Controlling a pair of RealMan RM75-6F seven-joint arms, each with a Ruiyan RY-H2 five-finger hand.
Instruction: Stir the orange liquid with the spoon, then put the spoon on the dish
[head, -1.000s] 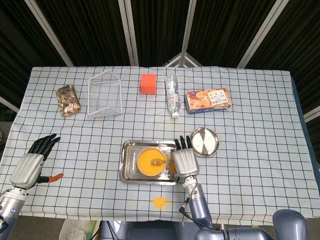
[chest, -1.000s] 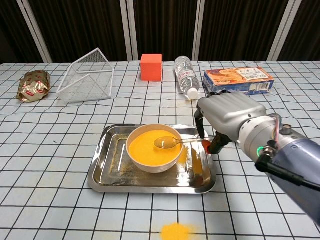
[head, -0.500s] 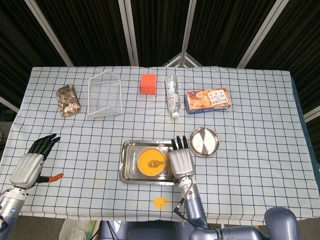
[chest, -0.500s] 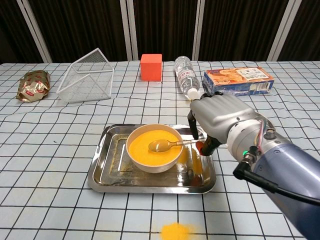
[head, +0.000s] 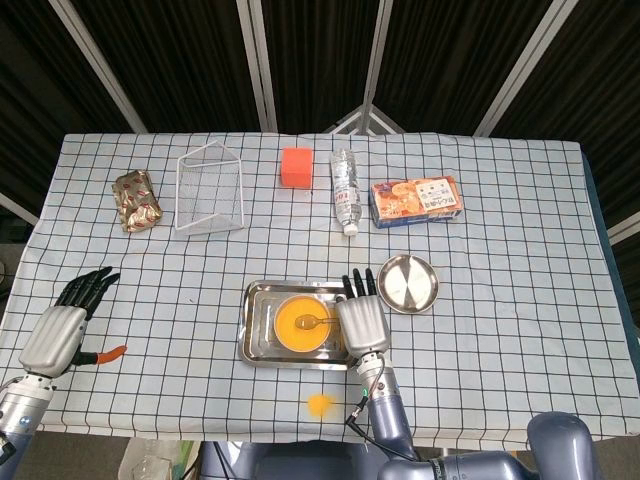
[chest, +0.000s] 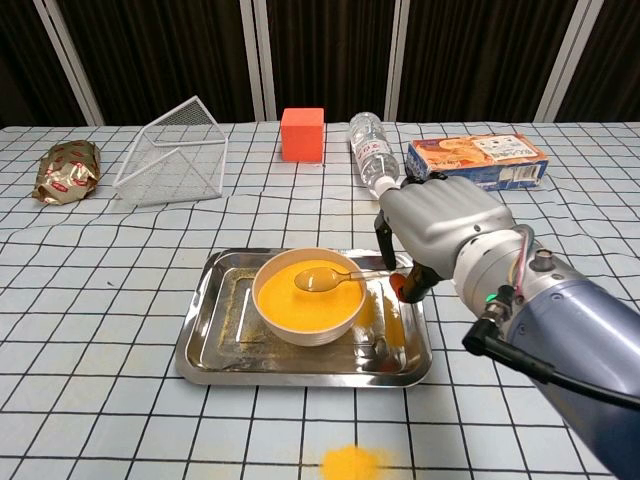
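Observation:
A white bowl (chest: 308, 296) of orange liquid (head: 301, 323) stands in a steel tray (chest: 220, 340). The metal spoon (chest: 322, 277) has its scoop over the liquid and its handle running right to my right hand (chest: 440, 228), which pinches the handle's end at the tray's right rim. From the head view, my right hand (head: 361, 320) covers the tray's right side. The round steel dish (head: 408, 283) lies just right of the tray. My left hand (head: 66, 328) hovers over the table's left edge, fingers spread, holding nothing.
A wire basket (chest: 172, 152), an orange cube (chest: 302, 134), a lying water bottle (chest: 372, 150), a cracker box (chest: 477, 161) and a foil snack bag (chest: 69, 170) line the far side. A spilled orange blot (chest: 352, 464) marks the cloth near the front edge.
My right hand has drawn the spoon leftward and farther across the bowl, the scoop shifting from the bowl's right part to its middle. The left hand has stayed still.

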